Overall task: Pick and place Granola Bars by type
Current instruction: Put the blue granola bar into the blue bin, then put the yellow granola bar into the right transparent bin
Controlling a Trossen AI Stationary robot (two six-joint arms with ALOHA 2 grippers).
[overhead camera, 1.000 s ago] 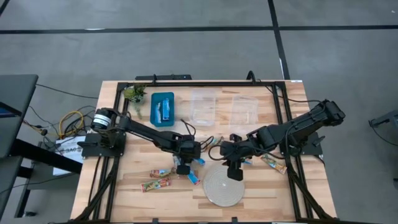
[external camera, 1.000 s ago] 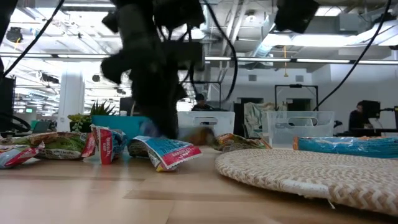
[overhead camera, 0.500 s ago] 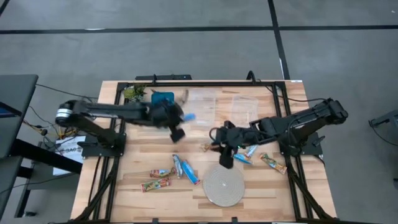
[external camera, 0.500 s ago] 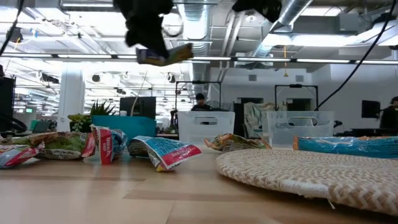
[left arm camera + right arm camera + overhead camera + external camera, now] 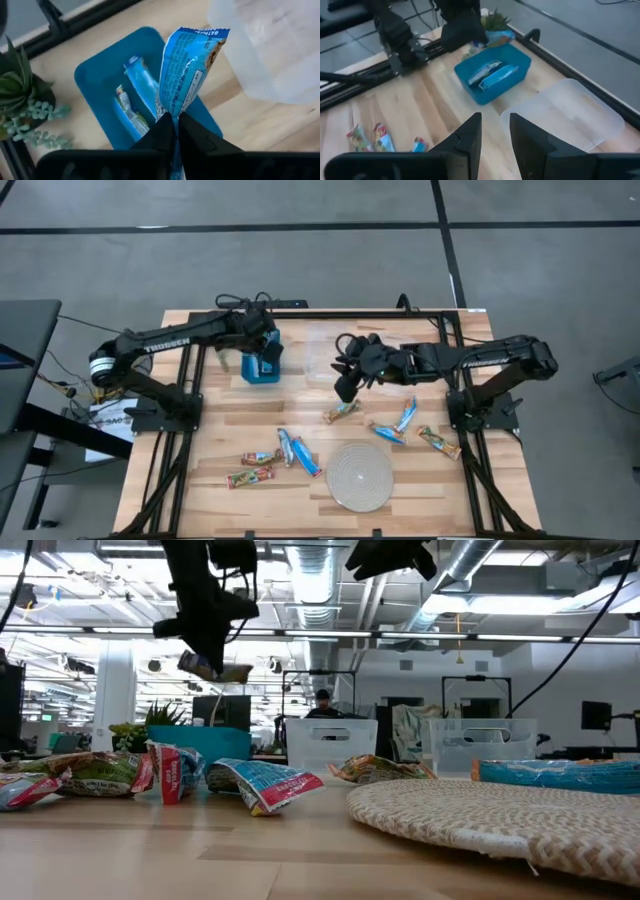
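Left gripper is pinching a blue bar near its middle above the blue bin; the dangling wrapper risks catching the rim. Right gripper is hanging parted, empty.

A blue bin sits at the far left of the wooden table, with a small plant just to its left (a leafy green one). Two clear bins stand to its right along the far side. A round woven mat lies near the front edge.
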